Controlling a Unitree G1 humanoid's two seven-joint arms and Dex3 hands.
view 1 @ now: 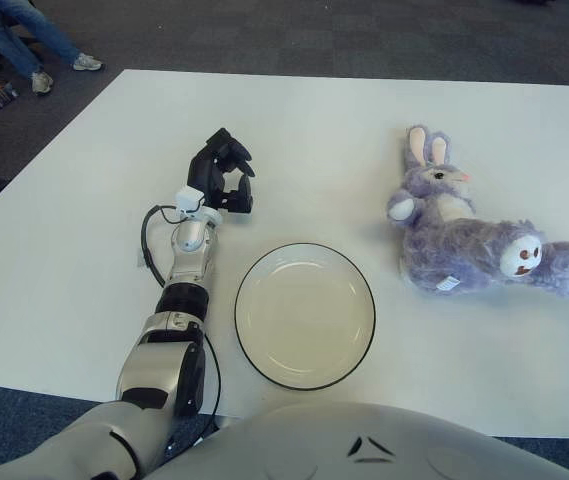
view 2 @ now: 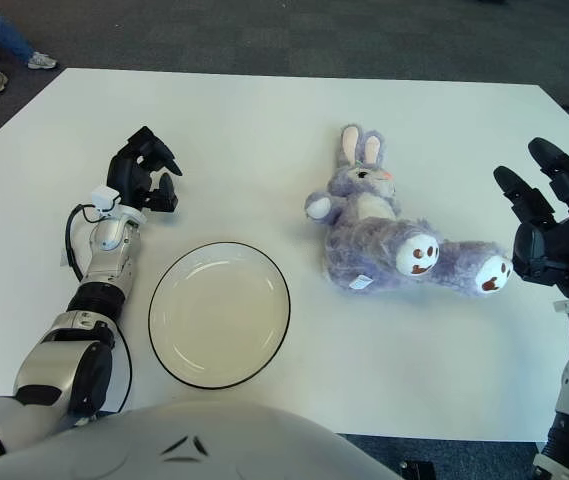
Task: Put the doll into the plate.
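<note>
Right hand (view 2: 549, 235) at right edge of frame, fingers (view 2: 520, 195) spread and holding nothing — just beside the doll (view 2: 384, 240) feet, apart from them. Left hand (view 1: 222, 172) upper left of the plate (view 1: 304, 314), fingers curled, empty. Doll lies on its side on the table (view 1: 364, 120), right of center, outside the plate. Looks soft, light, floppy — best gripped around the plush body, not the feet.

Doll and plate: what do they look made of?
Doll: soft plush, shaggy lavender pile with pink-lined ears, probably synthetic fur. Plate: smooth, glossy cream surface with a thin dark rim line; ceramic or melamine, the look leaves that open.
</note>
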